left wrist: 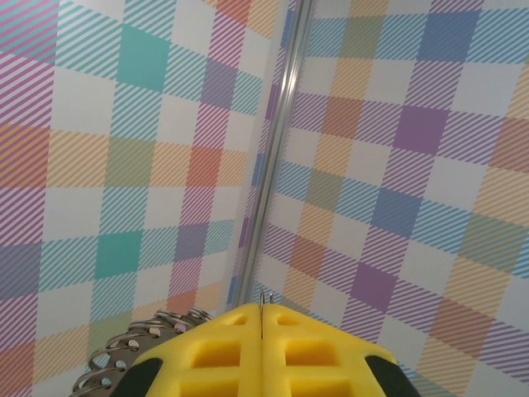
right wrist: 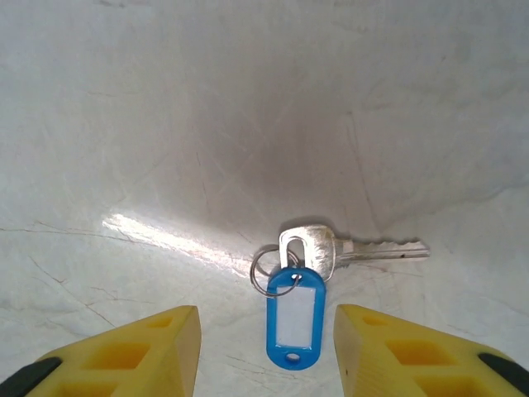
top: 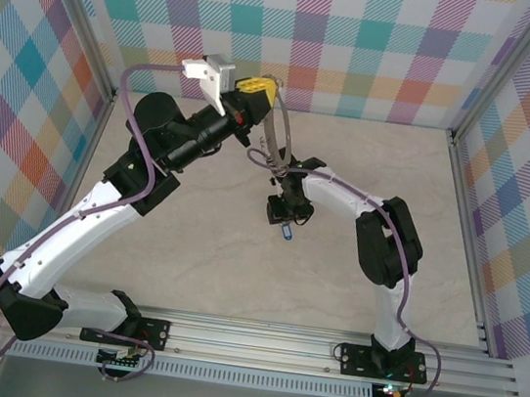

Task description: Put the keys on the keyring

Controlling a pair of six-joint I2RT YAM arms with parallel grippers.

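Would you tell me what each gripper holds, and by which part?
The left gripper pinches the keyring by its thin rim; the right gripper holds nothing, open around the key lying on the table.

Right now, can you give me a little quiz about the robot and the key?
1. True or false: the right gripper is shut on the key.
2. What colour is the tag on the key? A red, B blue, C green.
3. Which gripper holds the keyring?
Key: 1 false, it is open over the key; 2 B; 3 the left gripper, shut on it.
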